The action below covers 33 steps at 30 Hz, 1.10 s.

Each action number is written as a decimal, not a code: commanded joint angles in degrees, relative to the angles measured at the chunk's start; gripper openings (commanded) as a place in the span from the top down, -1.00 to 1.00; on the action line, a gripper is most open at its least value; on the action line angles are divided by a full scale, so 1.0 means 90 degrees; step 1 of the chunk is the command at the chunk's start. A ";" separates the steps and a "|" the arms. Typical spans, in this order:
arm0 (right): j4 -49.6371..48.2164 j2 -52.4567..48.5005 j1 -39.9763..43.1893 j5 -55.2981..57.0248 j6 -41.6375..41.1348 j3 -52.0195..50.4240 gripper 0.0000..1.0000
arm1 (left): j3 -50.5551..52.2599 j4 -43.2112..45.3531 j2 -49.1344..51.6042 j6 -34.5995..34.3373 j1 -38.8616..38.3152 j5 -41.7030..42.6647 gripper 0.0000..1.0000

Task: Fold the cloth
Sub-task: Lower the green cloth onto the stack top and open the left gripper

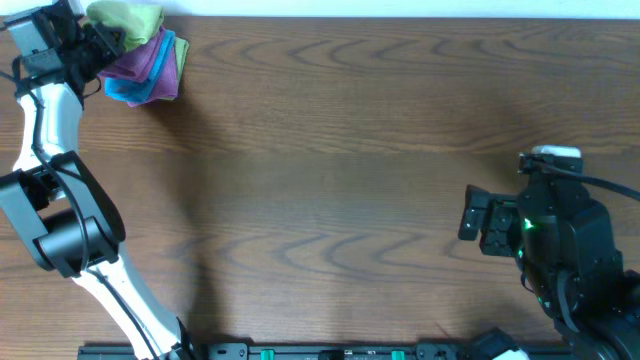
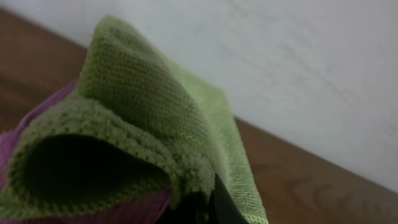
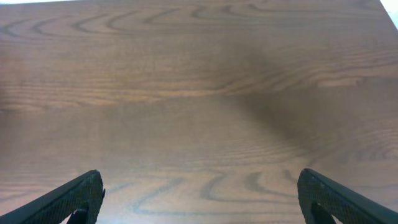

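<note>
The lime-green cloth (image 1: pixel 128 20) lies bunched on top of a small pile at the table's far left corner. My left gripper (image 1: pixel 100 40) is at its left edge and shut on it. In the left wrist view the cloth (image 2: pixel 137 93) fills the left and lower middle of the frame, a thick fold curling over one dark finger (image 2: pixel 221 202) of my left gripper (image 2: pixel 205 200); the other finger is hidden by the fabric. My right gripper (image 1: pixel 470 213) hovers over bare wood at the right side, far from the cloth. In the right wrist view, that gripper (image 3: pixel 199 193) is open and holds nothing.
Under the green cloth lie a purple cloth (image 1: pixel 140 60) and a light-blue cloth (image 1: pixel 150 88); the purple cloth (image 2: pixel 12 143) shows below the fold. A white wall (image 2: pixel 298 62) runs along the table's back edge. The wooden table (image 1: pixel 330 170) stretches between the arms.
</note>
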<state>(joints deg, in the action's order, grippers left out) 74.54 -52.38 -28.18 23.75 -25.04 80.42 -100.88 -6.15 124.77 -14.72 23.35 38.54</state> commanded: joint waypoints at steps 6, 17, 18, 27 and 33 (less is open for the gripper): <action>-0.0070 0.0027 0.0063 0.0002 -0.0070 -0.0027 -0.98 | -0.0058 -0.0634 0.0090 0.0219 0.0129 -0.0168 0.88; -0.0192 0.0027 0.0063 0.0005 -0.0068 -0.0027 -0.98 | -0.0058 -0.1817 0.0087 0.0284 0.0163 -0.0352 -0.01; -0.0192 0.0027 0.0063 0.0007 -0.0068 -0.0027 -0.99 | -0.0058 -0.1919 0.0087 0.0287 0.0170 -0.0352 -0.01; -0.0192 -0.0141 0.0063 0.0051 -0.0066 -0.0029 -0.99 | -0.0058 -0.2293 -0.0180 0.0282 0.0192 -0.0347 0.00; -0.0262 -0.0398 0.0063 0.0049 0.0002 -0.0027 -0.99 | -0.0058 -0.3213 -0.0886 0.0418 0.0223 -0.0529 0.02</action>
<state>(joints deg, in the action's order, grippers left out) 72.53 -55.79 -28.18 23.77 -25.02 80.42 -100.86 -33.39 122.13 -12.91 24.75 35.09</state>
